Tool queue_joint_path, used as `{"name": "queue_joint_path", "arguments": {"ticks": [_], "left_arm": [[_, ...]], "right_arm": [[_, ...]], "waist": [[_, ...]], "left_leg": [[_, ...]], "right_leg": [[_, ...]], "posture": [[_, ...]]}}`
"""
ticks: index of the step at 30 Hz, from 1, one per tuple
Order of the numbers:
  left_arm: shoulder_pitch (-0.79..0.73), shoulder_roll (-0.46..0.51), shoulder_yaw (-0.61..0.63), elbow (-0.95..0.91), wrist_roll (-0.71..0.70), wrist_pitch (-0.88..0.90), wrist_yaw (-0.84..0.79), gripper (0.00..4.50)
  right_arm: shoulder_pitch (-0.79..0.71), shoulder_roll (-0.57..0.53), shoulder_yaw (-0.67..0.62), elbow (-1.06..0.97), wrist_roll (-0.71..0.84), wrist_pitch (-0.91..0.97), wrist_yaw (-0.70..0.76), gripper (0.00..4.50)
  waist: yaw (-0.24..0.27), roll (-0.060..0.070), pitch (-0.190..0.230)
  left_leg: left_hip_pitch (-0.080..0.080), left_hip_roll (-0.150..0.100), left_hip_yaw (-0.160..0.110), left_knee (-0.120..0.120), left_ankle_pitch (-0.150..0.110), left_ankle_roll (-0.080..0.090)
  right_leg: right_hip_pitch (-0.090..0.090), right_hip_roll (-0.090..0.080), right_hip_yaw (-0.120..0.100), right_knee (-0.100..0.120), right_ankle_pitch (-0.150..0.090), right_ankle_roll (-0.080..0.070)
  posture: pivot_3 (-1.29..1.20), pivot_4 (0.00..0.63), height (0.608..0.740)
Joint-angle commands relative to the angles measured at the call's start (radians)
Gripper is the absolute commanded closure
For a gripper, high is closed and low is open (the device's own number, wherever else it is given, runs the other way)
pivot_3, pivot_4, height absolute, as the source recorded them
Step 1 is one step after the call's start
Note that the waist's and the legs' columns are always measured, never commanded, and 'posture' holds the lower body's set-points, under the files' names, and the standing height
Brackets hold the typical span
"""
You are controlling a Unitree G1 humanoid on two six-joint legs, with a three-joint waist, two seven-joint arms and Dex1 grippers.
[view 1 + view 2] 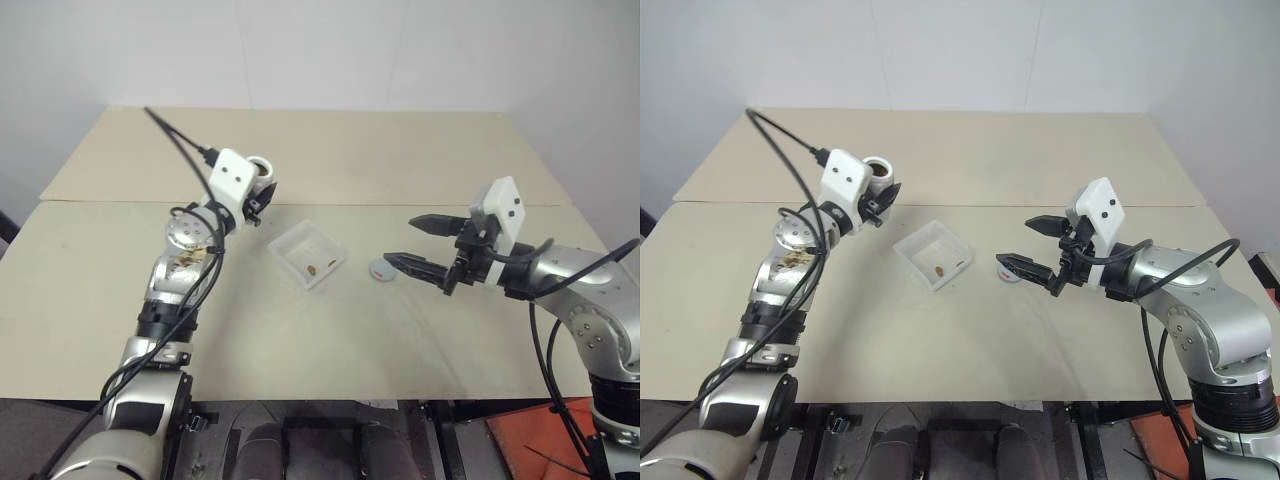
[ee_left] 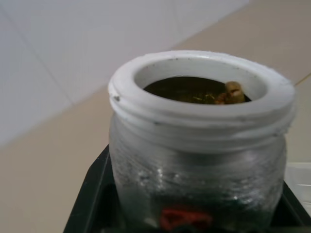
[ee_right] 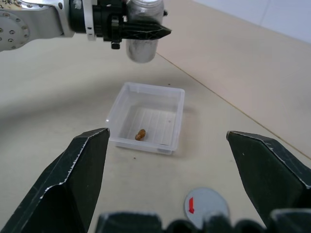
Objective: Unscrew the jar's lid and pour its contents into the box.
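jar (image 1: 877, 168) first, over on the left: it's clamped upright in the left gripper (image 1: 878, 205), held up off the table (image 1: 330, 340) with its mouth open and the lid off. in the left wrist view the white threaded rim is seen up close, with a brown bit or two of the contents (image 2: 232, 91) sitting just inside the mouth. a strip of the red label can be made out low down between the black fingers (image 2: 92, 194), which are pressed against the jar's sides.

moving right, the box (image 1: 307, 254) is found about mid-table, flat on the surface, turned a bit so one corner points toward the near edge. a small brown bit (image 3: 140, 135) is seen lying on its ribbed floor, toward the near wall. the jar is held up and to the far left of the box, not over it.

just right of the box, the lid (image 1: 382, 269) is laid flat on the table, apart from the box's wall. a bit of red is seen on it in the right wrist view.

further right, the right gripper (image 1: 416, 244) is held above the table with its jaws spread wide and nothing between them. its fingertips are pointed left toward the box, and the nearer finger (image 1: 415, 267) sits just beside the lid in the head views; whether it's touched can't be told.
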Motion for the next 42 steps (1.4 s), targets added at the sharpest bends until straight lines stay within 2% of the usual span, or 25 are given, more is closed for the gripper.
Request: {"name": "queue_joint_path", "arguments": {"ticks": [1,13,15,18,20,21,27,35,42], "left_arm": [[0.051,-0.02,0.05,-0.045,-0.049,0.009,0.031,2.54],[0.115,-0.039,0.029,0.03,-0.044,-0.066,0.025,2.54],[0.123,-0.038,0.023,0.029,-0.037,-0.066,0.028,1.78],[0.144,-0.034,0.013,0.011,-0.032,-0.056,0.031,0.96],[0.159,-0.033,0.014,-0.005,-0.036,-0.051,0.033,0.23],[0.167,-0.03,0.015,-0.016,-0.037,-0.047,0.037,0.03],[0.249,-0.01,0.012,-0.155,-0.045,0.016,0.035,0.03],[0.407,0.011,0.012,-0.44,-0.057,0.172,0.052,0.03],[0.528,0.103,0.1,-0.7,-0.135,0.333,0.02,0.03]], "right_arm": [[-0.008,-0.01,-0.026,-0.027,0.011,0.001,-0.004,0.02],[0.017,-0.017,-0.032,-0.04,0.015,0.014,-0.014,0.02],[0.018,-0.016,-0.033,-0.043,0.016,0.018,-0.017,0.0],[0.017,-0.015,-0.034,-0.048,0.019,0.025,-0.02,0.0],[0.021,-0.015,-0.034,-0.052,0.019,0.028,-0.022,0.0],[0.023,-0.015,-0.034,-0.055,0.02,0.029,-0.023,0.0],[0.037,-0.012,-0.034,-0.062,0.015,0.025,-0.023,0.0],[0.057,-0.016,-0.027,-0.083,-0.001,0.018,-0.029,0.0],[0.099,-0.028,-0.05,-0.115,0.002,0.006,-0.02,0.0]], "waist": [[0.001,0.0,0.0],[0.011,0.0,0.0],[0.011,0.0,0.0],[0.01,0.0,0.0],[0.01,0.0,0.0],[0.01,0.0,0.0],[0.01,0.0,0.0],[0.01,0.0,0.0],[0.008,0.0,0.0]], "left_leg": [[0.0,0.0,0.0,0.0,0.0,0.0],[0.001,0.0,0.0,0.0,0.0,0.0],[0.001,0.0,0.0,0.0,0.0,0.0],[0.001,0.0,0.0,-0.001,0.0,0.0],[0.002,0.0,0.001,-0.001,0.0,0.0],[0.002,0.0,0.001,-0.001,0.0,0.0],[0.001,0.0,0.001,-0.001,0.0,0.0],[0.002,0.0,0.001,-0.003,0.0,0.0],[0.003,0.0,0.001,-0.004,0.0,0.0]], "right_leg": [[0.0,0.0,0.0,0.0,0.0,0.0],[0.001,0.0,0.0,-0.001,0.0,0.0],[0.001,0.0,0.0,-0.001,0.0,0.0],[0.001,0.0,0.0,-0.001,0.0,0.0],[0.001,0.0,0.0,-0.001,0.0,0.0],[0.001,0.0,0.0,-0.001,0.0,0.0],[0.001,0.0,0.001,-0.002,0.0,0.0],[0.001,0.0,0.001,-0.004,0.0,0.0],[0.001,0.0,0.002,-0.005,0.0,-0.001]], "posture": [[0.0,0.15,0.74],[0.0,0.15,0.74],[0.0,0.15,0.74],[0.0,0.15,0.74],[0.0,0.15,0.74],[0.0,0.15,0.74],[0.0,0.15,0.74],[0.0,0.15,0.74],[0.0,0.15,0.74]]}}
